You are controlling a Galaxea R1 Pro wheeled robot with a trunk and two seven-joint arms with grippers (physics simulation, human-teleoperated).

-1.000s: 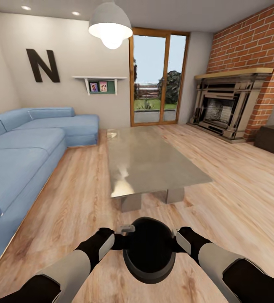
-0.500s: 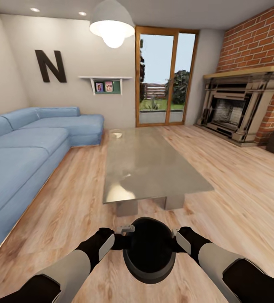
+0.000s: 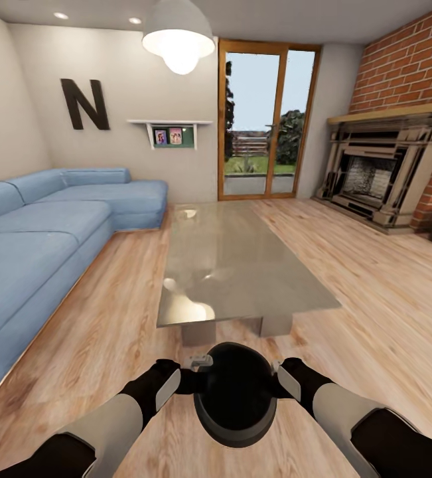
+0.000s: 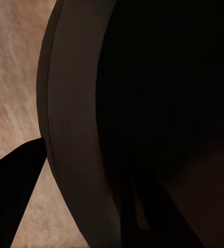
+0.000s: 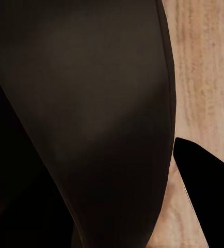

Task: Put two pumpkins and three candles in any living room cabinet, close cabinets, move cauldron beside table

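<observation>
Left fingers (image 3: 199, 372): we see them pinching the cauldron's rim on its left side; in the left wrist view one dark finger (image 4: 14, 191) lies outside the wall.
Right fingers (image 3: 277, 375): pinching the rim on the opposite side; in the right wrist view one finger (image 5: 207, 191) sits outside the wall over the floor.
Cauldron (image 3: 235, 393): black, round, held between both arms low in front of the trunk, above the plank floor (image 3: 388, 299); we note its wide mouth facing up.
Table (image 3: 235, 265): glossy grey glass top, just ahead of the cauldron, near edge close to it but apart.
Sofa (image 3: 36, 232): blue, along the left of the table.
Fireplace (image 3: 381, 166): grey surround on red brick, far right.
Glass door (image 3: 265, 123): in the far wall.
</observation>
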